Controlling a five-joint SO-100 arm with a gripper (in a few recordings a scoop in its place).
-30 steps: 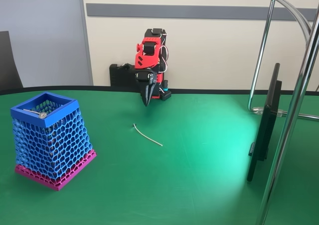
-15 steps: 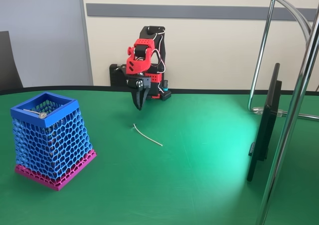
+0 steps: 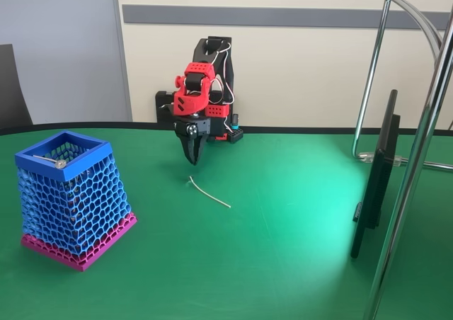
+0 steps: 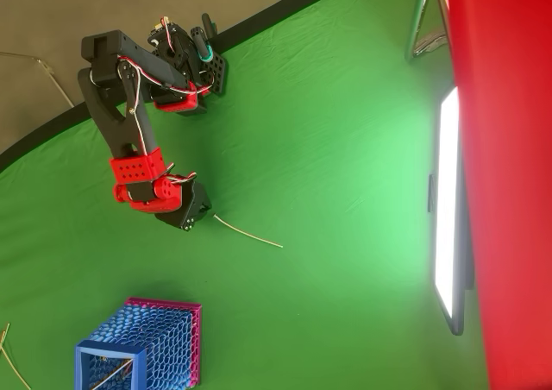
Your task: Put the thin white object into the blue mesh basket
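- The end effector [image 3: 192, 158] points down above the green worktop [image 3: 283, 249], fingers together, holding nothing.
- The thin white object [image 3: 209, 193] lies flat mid-worktop, just below it.
- The blue mesh basket [image 3: 69, 196] stands near the left edge in the fixed view; a metal-headed rod [image 3: 51, 160] rests across its rim.
- The overhead view places the end effector [image 4: 191, 220] beside the stick's end [image 4: 217, 220].

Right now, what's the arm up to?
The red and black arm's gripper hangs above the green table, just over the hooked end of the thin white object, which lies flat on the table and is not held. The fingers look close together, and the gripper is shut. The blue mesh basket stands well to the left in the fixed view, with a thin rod with a round metallic head already resting at its rim.
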